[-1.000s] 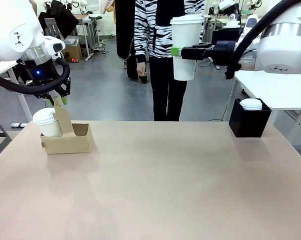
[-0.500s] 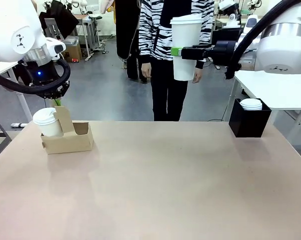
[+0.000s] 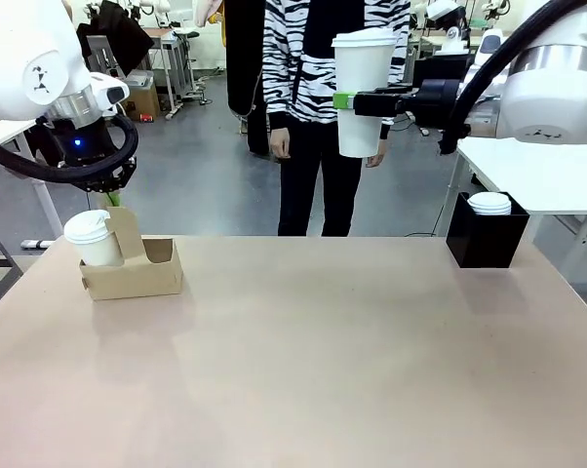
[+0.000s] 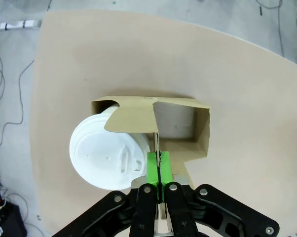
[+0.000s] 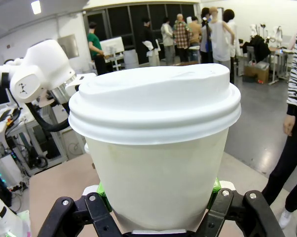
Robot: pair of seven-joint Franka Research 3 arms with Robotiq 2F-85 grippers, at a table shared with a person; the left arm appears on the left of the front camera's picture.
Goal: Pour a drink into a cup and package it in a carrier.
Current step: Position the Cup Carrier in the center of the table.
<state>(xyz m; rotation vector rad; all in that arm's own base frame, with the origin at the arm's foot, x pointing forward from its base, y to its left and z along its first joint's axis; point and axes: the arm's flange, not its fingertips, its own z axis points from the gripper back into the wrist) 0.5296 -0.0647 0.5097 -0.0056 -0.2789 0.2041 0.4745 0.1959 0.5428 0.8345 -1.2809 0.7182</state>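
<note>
My left gripper (image 3: 113,202) hangs over the brown cardboard carrier (image 3: 137,273) at the table's left. In the left wrist view my left gripper (image 4: 159,170) has its green pads (image 4: 152,168) pressed together on the carrier's upright centre handle (image 4: 157,143). One lidded white cup (image 3: 92,239) sits in the carrier's left hole, its lid (image 4: 109,158) seen from above; the other hole (image 4: 175,123) is empty. High above the far edge, my right gripper (image 3: 352,100) is shut on a second lidded white cup (image 3: 362,93), which stands upright (image 5: 156,148). The drink jug is out of view.
A black box (image 3: 486,239) with a stack of flat white lids (image 3: 489,203) stands at the table's far right. A person in a striped top (image 3: 313,58) stands beyond the far edge, behind the raised cup. The table (image 3: 313,361) spreads wide between carrier and box.
My left gripper's fingers have closed on the carrier handle. The person behind the table has shifted from side to side. The right arm and its cup have not moved.
</note>
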